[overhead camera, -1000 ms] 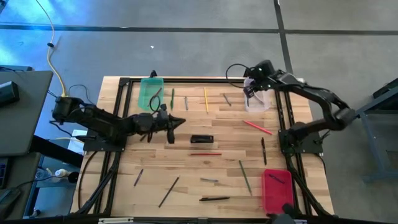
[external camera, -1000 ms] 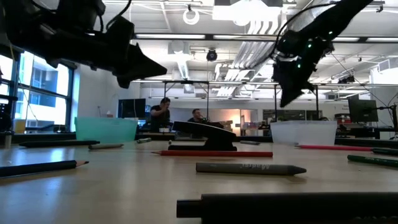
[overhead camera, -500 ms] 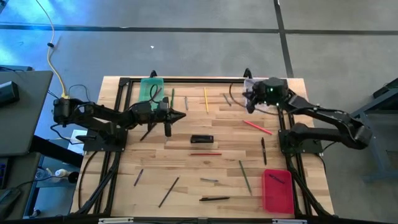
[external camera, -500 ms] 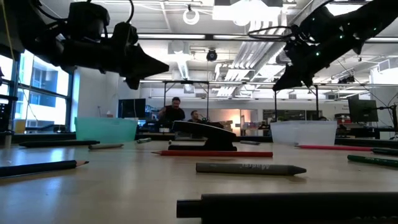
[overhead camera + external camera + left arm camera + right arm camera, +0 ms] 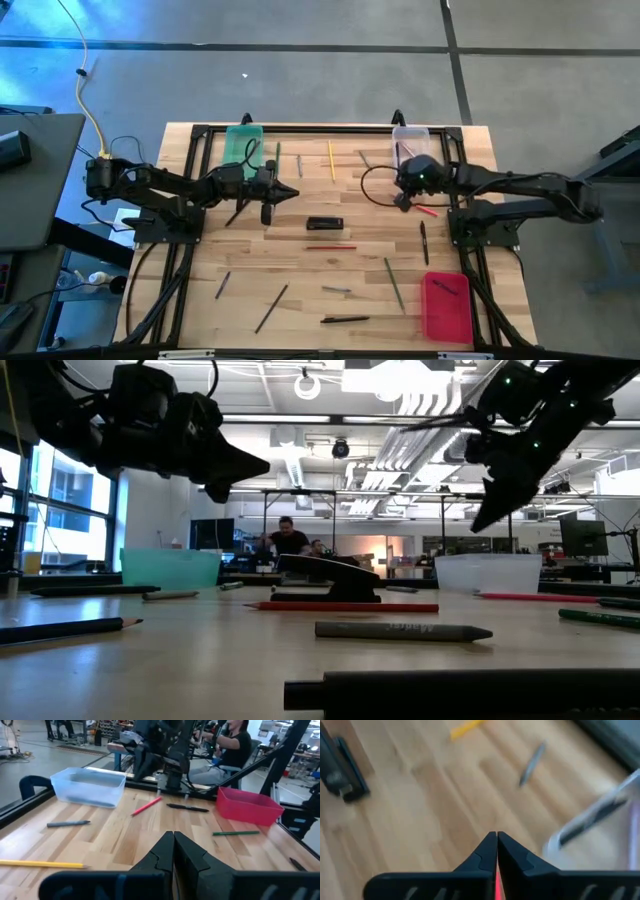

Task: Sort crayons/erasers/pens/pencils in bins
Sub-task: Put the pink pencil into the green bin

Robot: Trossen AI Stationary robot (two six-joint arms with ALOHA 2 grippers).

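My left gripper (image 5: 292, 190) (image 5: 173, 836) is shut and empty. It hangs above the table near the green bin (image 5: 243, 148). My right gripper (image 5: 405, 198) (image 5: 496, 837) is shut and empty. It hangs well above the table (image 5: 484, 522), over the far end of a red pencil (image 5: 415, 205), just near of the clear bin (image 5: 411, 140). The red bin (image 5: 445, 305) stands at the near right. A yellow pencil (image 5: 331, 160), a second red pencil (image 5: 331, 247), a green pencil (image 5: 395, 283) and black pens (image 5: 345, 320) (image 5: 424, 242) lie flat on the wood.
A black blocky object (image 5: 324, 223) sits mid-table. Grey crayons (image 5: 364, 158) (image 5: 336, 290) and dark sticks (image 5: 271, 308) (image 5: 222, 285) are scattered about. A black metal frame (image 5: 300, 128) runs along the table's far edge and sides. People sit in the room behind (image 5: 285, 540).
My right gripper has swung from over the clear bin toward the table's near edge and now hangs over the red pencil, still shut. My left gripper has turned a little in place and then held still.
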